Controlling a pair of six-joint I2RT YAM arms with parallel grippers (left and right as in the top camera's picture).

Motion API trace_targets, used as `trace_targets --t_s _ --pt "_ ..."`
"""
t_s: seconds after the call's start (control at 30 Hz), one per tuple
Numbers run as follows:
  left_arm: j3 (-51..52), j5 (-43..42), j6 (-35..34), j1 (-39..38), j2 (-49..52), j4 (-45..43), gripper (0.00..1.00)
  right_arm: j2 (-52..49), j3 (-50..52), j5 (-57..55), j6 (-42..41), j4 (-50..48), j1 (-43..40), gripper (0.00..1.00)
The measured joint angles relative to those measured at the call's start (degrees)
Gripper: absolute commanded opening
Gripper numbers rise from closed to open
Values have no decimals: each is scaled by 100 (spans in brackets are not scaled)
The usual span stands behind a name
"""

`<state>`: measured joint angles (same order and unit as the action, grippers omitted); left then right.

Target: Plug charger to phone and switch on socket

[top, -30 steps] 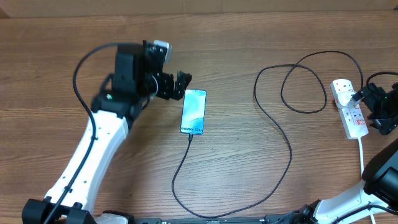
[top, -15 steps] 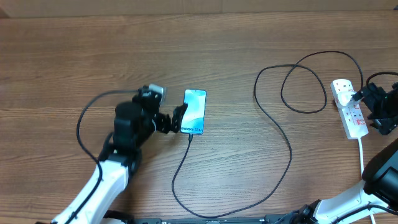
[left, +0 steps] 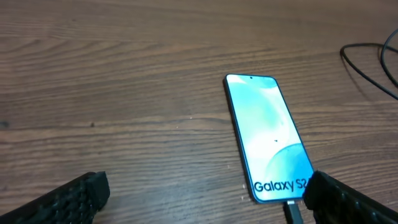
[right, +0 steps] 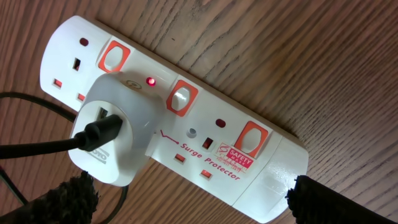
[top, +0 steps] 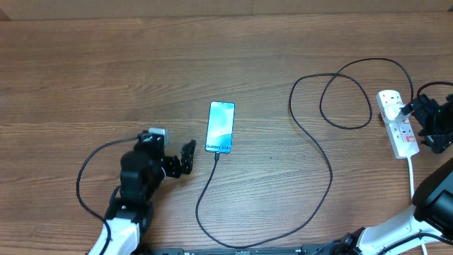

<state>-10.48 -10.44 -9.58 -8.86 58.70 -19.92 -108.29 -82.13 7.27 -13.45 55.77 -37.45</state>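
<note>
The phone (top: 221, 127) lies flat at mid-table, its blue screen up; it also shows in the left wrist view (left: 267, 134). The charger (top: 330, 173) is a thin black cable. Its plug tip (left: 293, 211) sits at the phone's bottom edge, seemingly in the port. The cable loops right to a white adapter (right: 115, 127) plugged into the socket (top: 398, 126). A small red light (right: 150, 81) glows on the socket (right: 205, 134). My left gripper (top: 185, 159) (left: 205, 202) is open and empty, below-left of the phone. My right gripper (top: 423, 120) (right: 199, 202) is open above the socket.
The socket's white lead (top: 412, 177) runs toward the front edge at the right. The black cable forms large loops (top: 347, 92) between the phone and the socket. The bare wooden table (top: 106, 64) stretches to the back left.
My left arm has drawn back toward the front, from beside the phone's top left to below-left of it. The right arm and the socket have not moved.
</note>
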Motion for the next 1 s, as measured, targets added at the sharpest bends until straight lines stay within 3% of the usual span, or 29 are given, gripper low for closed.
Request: trace_targets --t_s 0.2,0.4,0.7,0.87,1.0 --pt "857 133 -170 2 -505 -925 100 0 0 2 0 0 0 100" --pt "984 236 -232 2 -811 -673 99 0 0 2 2 -2 0 100" --pt "1001 319 -236 2 -1902 667 100 0 0 0 0 -7 0 100" --pt "999 612 -247 2 -3228 2293 100 0 0 0 0 -4 0 100" --pt "1001 802 -31 2 -4385 2422 100 0 0 2 0 2 0 100"
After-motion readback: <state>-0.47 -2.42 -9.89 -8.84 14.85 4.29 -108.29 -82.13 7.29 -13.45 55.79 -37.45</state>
